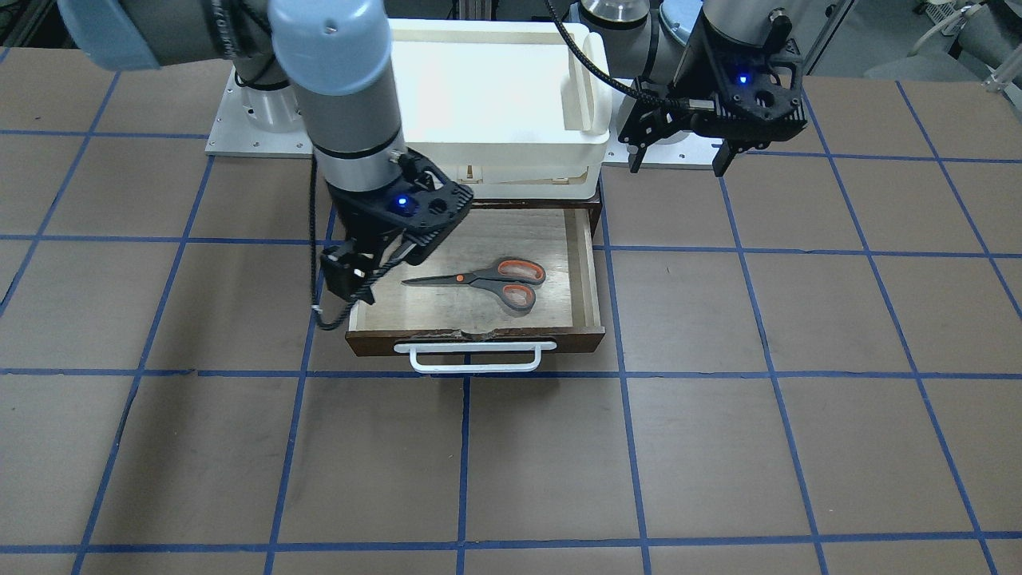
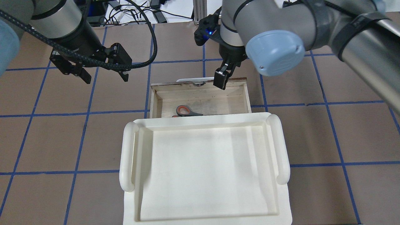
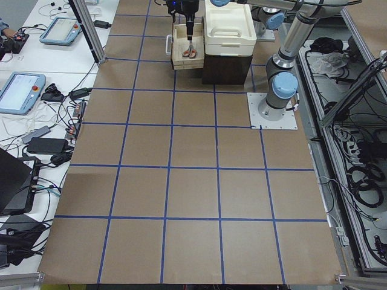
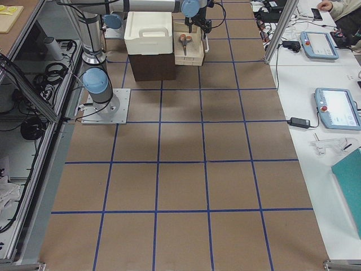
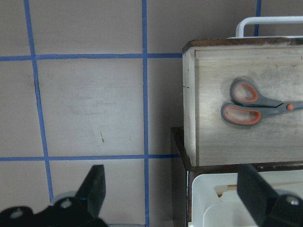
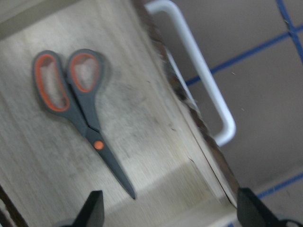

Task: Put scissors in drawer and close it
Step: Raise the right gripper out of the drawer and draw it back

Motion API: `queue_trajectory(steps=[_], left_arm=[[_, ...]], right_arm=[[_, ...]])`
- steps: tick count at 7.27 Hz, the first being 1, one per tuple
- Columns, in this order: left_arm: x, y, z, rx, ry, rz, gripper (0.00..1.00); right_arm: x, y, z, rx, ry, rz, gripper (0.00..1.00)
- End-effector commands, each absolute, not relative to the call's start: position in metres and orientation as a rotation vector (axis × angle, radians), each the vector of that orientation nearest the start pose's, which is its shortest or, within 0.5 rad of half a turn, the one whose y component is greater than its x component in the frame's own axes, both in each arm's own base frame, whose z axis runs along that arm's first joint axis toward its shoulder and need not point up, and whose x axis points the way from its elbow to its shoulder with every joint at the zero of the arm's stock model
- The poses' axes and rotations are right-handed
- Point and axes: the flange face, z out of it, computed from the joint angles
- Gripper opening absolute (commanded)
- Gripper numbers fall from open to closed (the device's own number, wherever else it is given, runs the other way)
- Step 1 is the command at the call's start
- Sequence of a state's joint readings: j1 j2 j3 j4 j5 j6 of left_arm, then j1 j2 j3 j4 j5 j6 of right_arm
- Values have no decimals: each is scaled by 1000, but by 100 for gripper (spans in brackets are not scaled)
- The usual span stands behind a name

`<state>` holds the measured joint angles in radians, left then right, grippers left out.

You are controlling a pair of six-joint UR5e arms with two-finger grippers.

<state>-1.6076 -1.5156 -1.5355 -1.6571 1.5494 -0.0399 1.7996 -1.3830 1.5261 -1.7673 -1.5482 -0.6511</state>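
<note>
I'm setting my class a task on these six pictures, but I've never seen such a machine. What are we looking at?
It's a robot with two arms at a table. Four pictures come from fixed cameras: facing it, over its shoulders and from each table end; two from cameras on its wrists. A pair of scissors lies flat in the open drawer, below a white tray. The right arm hangs over the drawer, the left arm off to the side. Both sets of jaws are open and hold nothing.

Nothing written can be read with any certainty. Pale lettering on the right arm's dark wrist section (image 2: 75, 47) is too small to make out. The teach pendant screens (image 4: 337, 110) in the side views show only blurred patches.
</note>
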Motion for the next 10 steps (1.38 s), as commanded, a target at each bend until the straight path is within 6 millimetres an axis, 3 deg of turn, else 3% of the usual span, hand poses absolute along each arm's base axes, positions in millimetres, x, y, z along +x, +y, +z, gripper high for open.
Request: queue_trajectory(steps=[1, 3, 5, 6, 10], left_arm=[[-153, -462, 523, -5, 3163, -4, 100], [-153, -462, 523, -5, 3163, -4, 100], [-153, -462, 523, -5, 3163, 1, 100], [-153, -461, 523, -5, 3163, 4, 100], [-152, -457, 523, -3, 3162, 26, 100]], right_arm=[[194, -536, 460, -866, 3007, -139, 100], [184, -531, 475, -445, 3093, -183, 100], [181, -514, 500, -418, 3106, -245, 100], [180, -504, 503, -437, 3103, -253, 100], [168, -499, 502, -391, 3170, -190, 100]])
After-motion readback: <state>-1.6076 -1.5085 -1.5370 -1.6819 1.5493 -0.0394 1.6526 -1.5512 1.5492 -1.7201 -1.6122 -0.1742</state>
